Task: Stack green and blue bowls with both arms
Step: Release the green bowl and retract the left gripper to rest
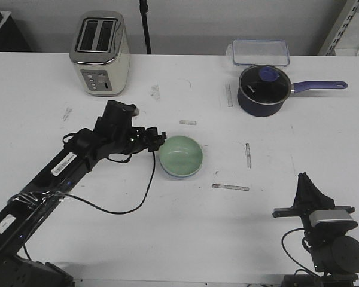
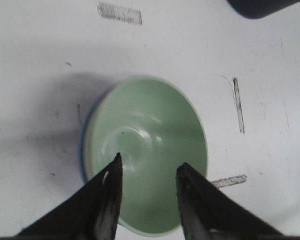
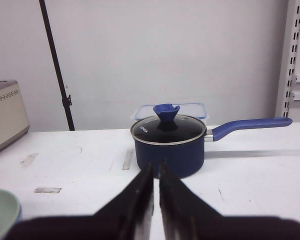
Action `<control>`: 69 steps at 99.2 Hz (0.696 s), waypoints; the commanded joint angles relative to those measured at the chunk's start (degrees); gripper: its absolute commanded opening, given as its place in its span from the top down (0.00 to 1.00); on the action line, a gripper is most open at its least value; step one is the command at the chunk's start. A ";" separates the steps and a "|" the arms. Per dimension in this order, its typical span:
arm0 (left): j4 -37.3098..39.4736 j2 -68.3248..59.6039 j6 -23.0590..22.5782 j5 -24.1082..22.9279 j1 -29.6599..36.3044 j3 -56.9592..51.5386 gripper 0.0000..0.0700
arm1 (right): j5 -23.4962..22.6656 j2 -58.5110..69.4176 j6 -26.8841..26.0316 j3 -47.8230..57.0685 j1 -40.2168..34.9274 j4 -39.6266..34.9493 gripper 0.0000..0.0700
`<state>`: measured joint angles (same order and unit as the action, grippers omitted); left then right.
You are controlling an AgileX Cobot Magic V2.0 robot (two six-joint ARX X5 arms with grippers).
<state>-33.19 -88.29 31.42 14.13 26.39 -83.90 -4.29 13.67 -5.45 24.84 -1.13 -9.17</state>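
Near the middle of the white table (image 1: 36, 89), the green bowl (image 1: 181, 156) sits nested in the blue bowl (image 2: 83, 159), of which only a thin rim shows along one side. The left gripper (image 1: 158, 138) hovers just beside the stack, jaws parted and empty, tips over the green bowl's middle in the left wrist view. The right gripper (image 1: 306, 186) is parked well apart at the front right, jaws nearly together, holding nothing.

The stack looks done. The risk is a finger catching the glossy rim as the left arm moves off, tipping or dragging the bowls. Open table surrounds the stack; the toaster (image 1: 100, 52), the navy saucepan (image 1: 262, 89) and the clear lidded container (image 1: 258, 52) stand far back.
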 commanded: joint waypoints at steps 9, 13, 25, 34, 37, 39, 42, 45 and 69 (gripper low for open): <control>1.33 3.80 -9.22 -6.36 -2.62 1.60 0.96 | 0.07 -0.13 -0.70 0.11 -0.02 0.57 0.98; 2.86 5.42 -11.06 -7.17 -3.65 3.17 0.96 | 0.07 -0.13 -0.70 0.11 -0.04 0.57 0.98; 9.27 10.91 -15.39 -7.72 -7.28 9.88 0.98 | 0.09 -0.13 -0.70 0.11 -0.02 0.57 0.98; 15.15 15.54 -18.32 -7.69 -10.60 16.20 1.00 | 0.07 -0.13 -0.70 0.11 -0.02 0.57 0.98; 17.33 17.20 -19.56 -7.72 -11.76 18.51 1.00 | 0.07 -0.13 -0.70 0.11 -0.02 0.57 0.98; 19.02 18.32 -20.57 -7.72 -12.52 20.13 1.00 | 0.07 -0.13 -0.70 0.11 -0.04 0.57 0.98; 21.42 19.96 -22.23 -7.69 -13.64 22.53 1.00 | 0.09 -0.13 -0.70 0.11 -0.04 0.57 0.98; 23.87 21.70 -24.17 -7.72 -14.67 25.00 1.00 | 0.09 -0.13 -0.70 0.11 -0.02 0.57 0.98; 35.63 34.51 -34.25 -7.72 -21.84 41.46 1.00 | 0.07 -0.13 -0.70 0.11 -0.04 0.57 0.98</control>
<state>0.86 -55.83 1.37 6.28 5.78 -44.66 -4.29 13.67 -5.45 24.84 -1.13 -9.17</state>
